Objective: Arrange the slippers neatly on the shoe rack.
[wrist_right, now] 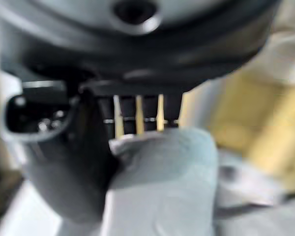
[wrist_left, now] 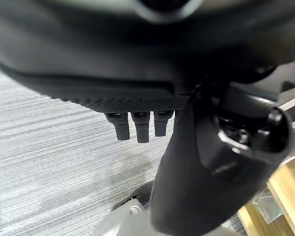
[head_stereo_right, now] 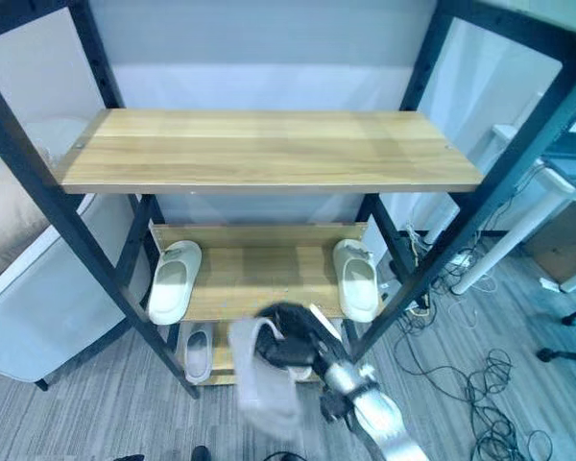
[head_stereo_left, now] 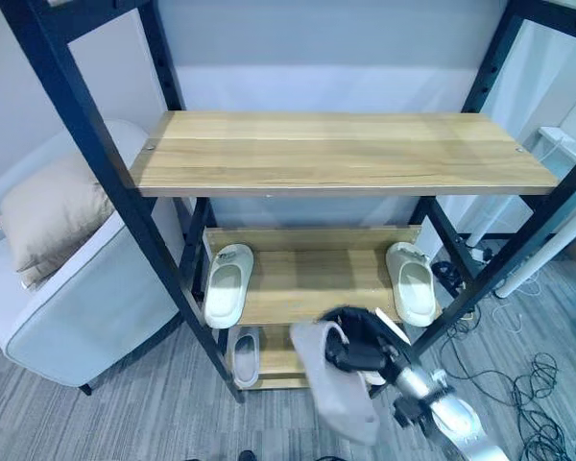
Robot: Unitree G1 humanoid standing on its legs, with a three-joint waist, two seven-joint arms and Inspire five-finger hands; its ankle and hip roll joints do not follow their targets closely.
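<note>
Right hand (head_stereo_left: pixel 357 351) clamped round a grey slipper (head_stereo_left: pixel 338 389), held low near the rack (head_stereo_left: pixel 336 154). Two pale slippers (head_stereo_left: pixel 228 283) sat far apart on the middle shelf, another on the bottom. Left hand (wrist_left: pixel 137 125) hung loose, fingers straight, over carpet.

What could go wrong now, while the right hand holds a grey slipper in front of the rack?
1. The right hand grips the grey slipper near one end, so the long free part hangs down and might slip out.
2. On the way in, the hanging slipper might catch the black frame post or the edge of the middle shelf.
3. The other grey slipper lies on the bottom shelf, so a placement on the middle shelf would split the pair.
</note>
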